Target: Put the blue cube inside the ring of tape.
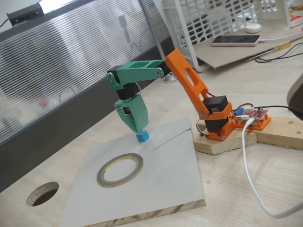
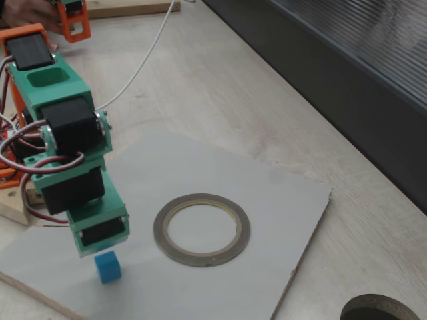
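Small plain blue cube [image 2: 107,267] beside tape ring [image 2: 201,229]

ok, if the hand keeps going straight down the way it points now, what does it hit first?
Most likely the blue cube: the hand points down right above it in both fixed views. The ring of tape lies off to the side, outside that line. Exact contact gap is unclear.
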